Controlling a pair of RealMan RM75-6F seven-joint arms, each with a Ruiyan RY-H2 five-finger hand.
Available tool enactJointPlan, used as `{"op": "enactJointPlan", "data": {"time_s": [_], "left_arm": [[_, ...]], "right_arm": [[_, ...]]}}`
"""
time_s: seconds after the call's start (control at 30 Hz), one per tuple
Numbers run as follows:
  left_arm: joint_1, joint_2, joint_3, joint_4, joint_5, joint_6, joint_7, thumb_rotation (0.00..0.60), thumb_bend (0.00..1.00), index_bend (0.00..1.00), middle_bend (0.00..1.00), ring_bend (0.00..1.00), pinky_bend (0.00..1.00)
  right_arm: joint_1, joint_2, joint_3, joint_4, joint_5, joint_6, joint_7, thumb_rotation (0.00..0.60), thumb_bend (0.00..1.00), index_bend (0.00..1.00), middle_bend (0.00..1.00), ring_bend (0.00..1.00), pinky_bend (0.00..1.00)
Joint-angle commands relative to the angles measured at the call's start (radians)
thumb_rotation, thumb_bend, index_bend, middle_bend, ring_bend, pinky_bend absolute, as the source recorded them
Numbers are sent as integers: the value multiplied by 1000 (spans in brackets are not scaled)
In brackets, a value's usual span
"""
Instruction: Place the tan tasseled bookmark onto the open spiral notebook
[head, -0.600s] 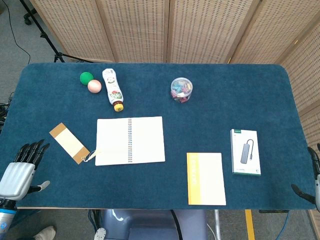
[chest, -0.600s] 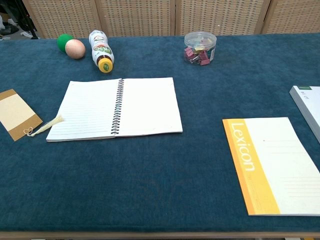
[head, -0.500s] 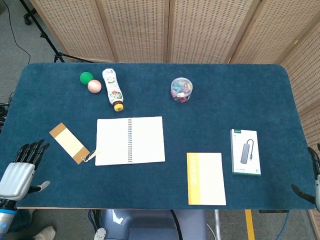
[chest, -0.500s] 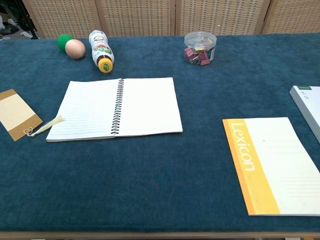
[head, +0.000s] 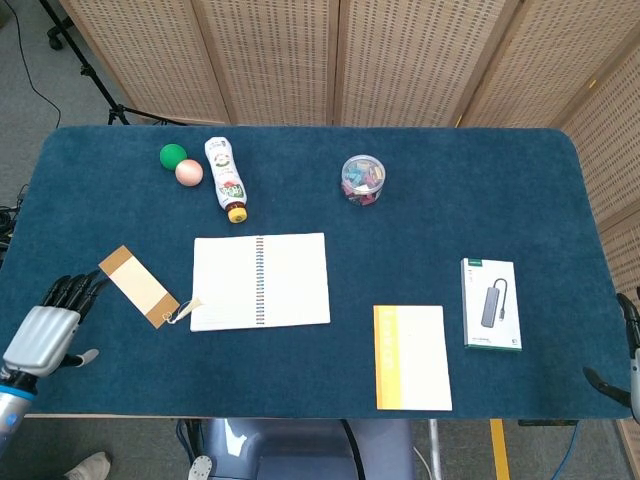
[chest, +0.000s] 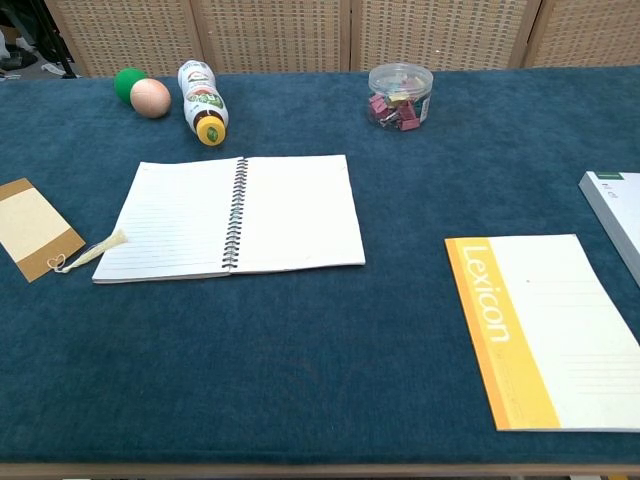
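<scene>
Lying flat on the counter (head: 420, 220), the bookmark (head: 139, 285) sits just left of the notebook (head: 260, 281), with its tassel (chest: 92, 252) touching the notebook's lower left corner. The notebook is open, spiral in the middle, both pages bare. The left hand (head: 48, 328) hovers at the counter's near left edge, released, fingers extended toward the bookmark and holding nothing. Only a sliver of the right hand (head: 622, 360) shows at the frame's right edge; it is open and holding nothing. Behind the notebook lie a bottle (head: 226, 178), a green ball (head: 172, 155) and a pink ball (head: 189, 172). A clip jar (head: 362, 180) stands further right.
</scene>
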Motion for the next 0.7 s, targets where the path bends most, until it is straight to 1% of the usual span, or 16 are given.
{"op": "enactJointPlan", "data": {"time_s": [0.03,0.07,0.13,0.2,0.47,0.57,0.7], "left_arm": [[-151,-85,11,283,90,-169,-242,600,11,183,0,0,0],[-171,-103,15,319,104,-184,-259,600,19,222,0,0,0],[-196,-123,19,356,118,-200,-276,600,27,251,0,0,0],[-213,-137,22,380,124,-211,-277,600,29,252,0,0,0],[-286,-199,41,454,130,-298,-189,600,71,253,0,0,0],[-300,-216,44,465,127,-310,-179,600,101,253,0,0,0],[-316,-230,44,474,120,-310,-166,600,111,253,0,0,0]], "right_arm": [[6,-12,6,9,18,-9,-20,600,0,0,0,0,0],[8,-16,9,13,27,-13,-27,600,0,0,0,0,0],[10,-22,13,20,41,-17,-36,600,0,0,0,0,0],[12,-26,17,24,53,-21,-41,600,0,0,0,0,0],[19,-38,25,37,81,-34,-56,600,0,0,0,0,0],[20,-41,24,39,81,-36,-62,600,0,0,0,0,0],[21,-43,24,39,86,-38,-65,600,0,0,0,0,0]]}}
